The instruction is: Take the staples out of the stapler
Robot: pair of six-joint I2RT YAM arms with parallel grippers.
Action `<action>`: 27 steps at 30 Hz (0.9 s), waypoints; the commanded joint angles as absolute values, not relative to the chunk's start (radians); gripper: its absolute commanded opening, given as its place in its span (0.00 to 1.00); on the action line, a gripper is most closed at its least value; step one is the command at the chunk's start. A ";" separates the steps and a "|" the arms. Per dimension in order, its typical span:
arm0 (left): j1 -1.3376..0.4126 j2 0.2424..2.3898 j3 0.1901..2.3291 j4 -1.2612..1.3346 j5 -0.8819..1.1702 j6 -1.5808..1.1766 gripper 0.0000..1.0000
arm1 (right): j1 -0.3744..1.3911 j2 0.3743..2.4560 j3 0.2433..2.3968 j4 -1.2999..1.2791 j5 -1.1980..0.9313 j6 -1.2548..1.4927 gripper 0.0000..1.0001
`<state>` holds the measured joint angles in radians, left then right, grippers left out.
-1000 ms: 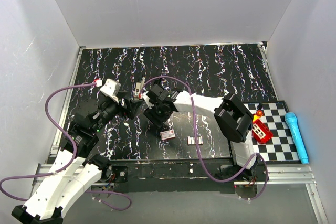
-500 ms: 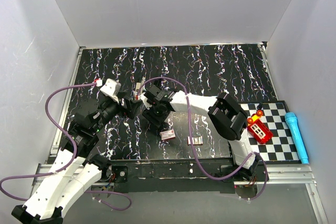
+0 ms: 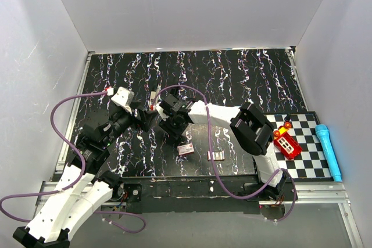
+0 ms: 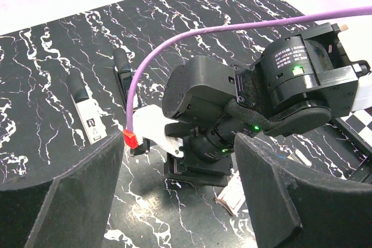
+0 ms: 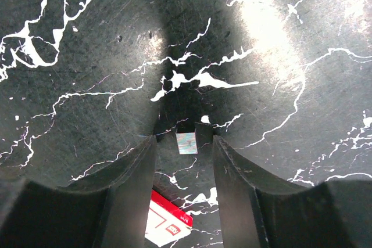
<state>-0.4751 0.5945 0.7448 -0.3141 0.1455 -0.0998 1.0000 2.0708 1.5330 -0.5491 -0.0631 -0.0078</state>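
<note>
The stapler (image 3: 152,98) lies on the black marbled mat, behind both grippers. It shows in the left wrist view (image 4: 87,117) as a dark bar with a white label. My right gripper (image 3: 176,133) points straight down at the mat. In the right wrist view it is open (image 5: 183,143), and a small silvery strip of staples (image 5: 187,142) lies on the mat between its tips without touching either finger. My left gripper (image 3: 145,119) is open and empty, just left of the right gripper. Its wide fingers (image 4: 87,196) frame the right wrist (image 4: 232,103).
A red and white staple box (image 3: 186,148) lies just in front of the right gripper and shows in the right wrist view (image 5: 168,225). Another small silvery strip (image 3: 216,155) lies to its right. A red toy (image 3: 286,142) and a blue marker (image 3: 329,150) rest on the checkered board at the right.
The right arm's elbow has swung a little to the left and its gripper has shifted slightly left. The left arm has hardly moved.
</note>
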 commanded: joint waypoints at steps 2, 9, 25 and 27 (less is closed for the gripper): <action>-0.477 0.591 0.736 -0.322 0.141 -0.089 0.76 | 1.009 2.082 1.528 -0.537 -0.025 -0.008 0.49; -0.479 0.588 0.736 -0.324 0.141 -0.087 0.77 | 1.035 2.100 1.534 -0.538 0.037 0.029 0.47; -0.477 0.586 0.738 -0.322 0.143 -0.087 0.77 | 1.058 2.103 1.543 -0.543 0.075 0.046 0.26; -0.479 0.584 0.738 -0.324 0.143 -0.087 0.77 | 1.058 2.099 1.540 -0.538 0.077 0.052 0.22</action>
